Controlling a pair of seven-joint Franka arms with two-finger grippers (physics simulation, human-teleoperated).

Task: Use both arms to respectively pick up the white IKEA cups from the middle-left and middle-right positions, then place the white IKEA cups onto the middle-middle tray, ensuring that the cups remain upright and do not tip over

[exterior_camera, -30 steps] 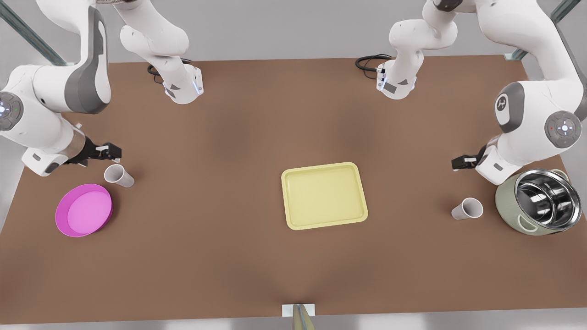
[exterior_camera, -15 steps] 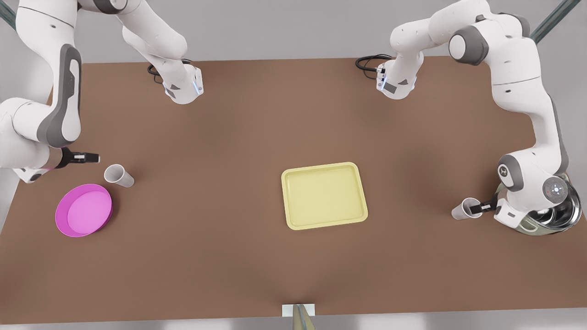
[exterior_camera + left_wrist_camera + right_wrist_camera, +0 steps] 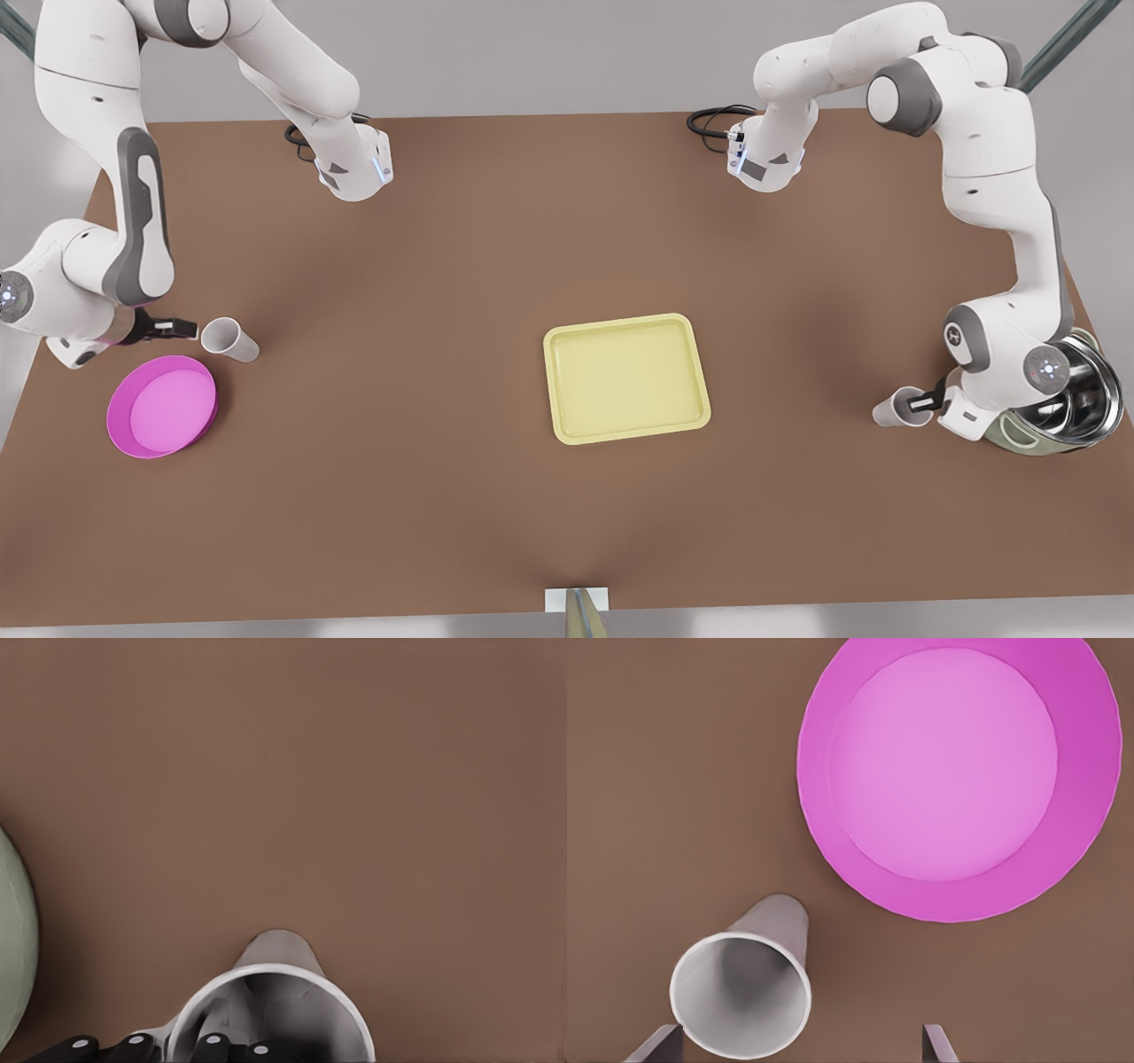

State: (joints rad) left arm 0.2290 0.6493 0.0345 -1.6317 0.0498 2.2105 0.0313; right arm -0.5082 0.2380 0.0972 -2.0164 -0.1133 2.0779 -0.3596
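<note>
Brown worktop [image 3: 443, 266]: it carries everything, and I place each thing from the tray.
Left arm [image 3: 1001, 177]: mine, on the front view's right of the tray, bent down over the green pot.
Right arm [image 3: 97, 177]: mine, on the front view's left of the tray, reaching down near the plate.
Green pot [image 3: 1076, 412]: steel-lined, well apart from the tray at the worktop's edge on the front view's right, partly behind my left wrist.
Tray [image 3: 626, 378]: pale yellow, flat at the worktop's middle, nothing on it.
Pink plate [image 3: 162, 406]: well apart from the tray on the front view's left.
Cup by the pot [image 3: 897, 410]: white, mouth up, on the worktop between tray and pot.
Cup by the plate [image 3: 229, 338]: white, mouth up, on the worktop between tray and plate, a little farther back.
Left gripper [image 3: 921, 406]: right at the rim of the cup by the pot; I cannot tell whether it grips or is released.
Right gripper [image 3: 182, 330]: spread wide, holding nothing, just beside the cup by the plate on the side away from the tray.
</note>
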